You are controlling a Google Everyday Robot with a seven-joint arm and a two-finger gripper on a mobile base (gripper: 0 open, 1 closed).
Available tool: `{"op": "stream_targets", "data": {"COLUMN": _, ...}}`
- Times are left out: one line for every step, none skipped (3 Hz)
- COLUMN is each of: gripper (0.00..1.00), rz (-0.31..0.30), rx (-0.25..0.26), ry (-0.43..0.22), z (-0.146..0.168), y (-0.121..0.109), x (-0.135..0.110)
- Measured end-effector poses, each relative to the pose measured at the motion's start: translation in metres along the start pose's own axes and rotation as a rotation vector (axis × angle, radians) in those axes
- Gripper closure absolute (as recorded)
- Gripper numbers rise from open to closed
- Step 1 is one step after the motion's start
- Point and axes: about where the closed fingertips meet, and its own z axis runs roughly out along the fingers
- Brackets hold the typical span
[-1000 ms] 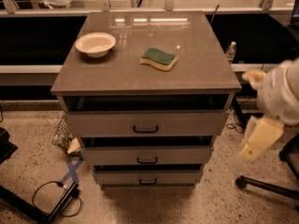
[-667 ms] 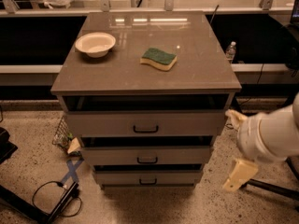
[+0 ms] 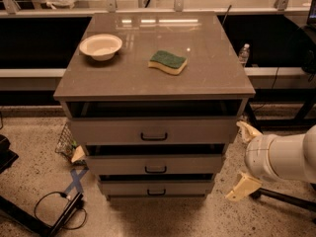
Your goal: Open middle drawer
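Observation:
The middle drawer (image 3: pixel 155 164) is the second of three light-grey fronts in the cabinet, with a small black bar handle (image 3: pixel 155 170) at its centre. Its front sits close to the cabinet, with a dark gap above it. The taller top drawer (image 3: pixel 154 131) is above it and the lowest drawer (image 3: pixel 156 187) below. My gripper (image 3: pixel 245 160) is to the right of the cabinet, at about the middle drawer's height, apart from it. Its two cream fingers (image 3: pixel 248 131) are spread open and hold nothing.
A white bowl (image 3: pixel 100 46) and a green-and-yellow sponge (image 3: pixel 168 62) lie on the cabinet top (image 3: pixel 207 78). A water bottle (image 3: pixel 244 54) stands behind on the right. Cables (image 3: pixel 59 209) and blue tape (image 3: pixel 75 179) lie on the floor at the left. A black chair leg (image 3: pixel 284 197) is at the right.
My arm has come down, from beside the top drawer to beside the middle drawer. The drawers have not moved.

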Motion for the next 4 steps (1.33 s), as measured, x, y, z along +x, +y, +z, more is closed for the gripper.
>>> {"op": "stream_targets", "data": {"gripper": 0.0, "rz": 0.002, "rx": 0.003, "ry": 0.006, "z": 0.006, "y": 0.003, "x": -0.004}}
{"op": "stream_targets", "data": {"gripper": 0.0, "rz": -0.027, "rx": -0.019, "ry": 0.026, "z": 0.054, "y": 0.022, "x": -0.013}}
{"op": "stream_targets", "data": {"gripper": 0.0, "rz": -0.004, "rx": 0.006, "ry": 0.009, "z": 0.106, "y": 0.03, "x": -0.017}}
{"op": "stream_targets", "data": {"gripper": 0.0, "rz": 0.012, "rx": 0.058, "ry": -0.021, "z": 0.149, "y": 0.02, "x": -0.015}}
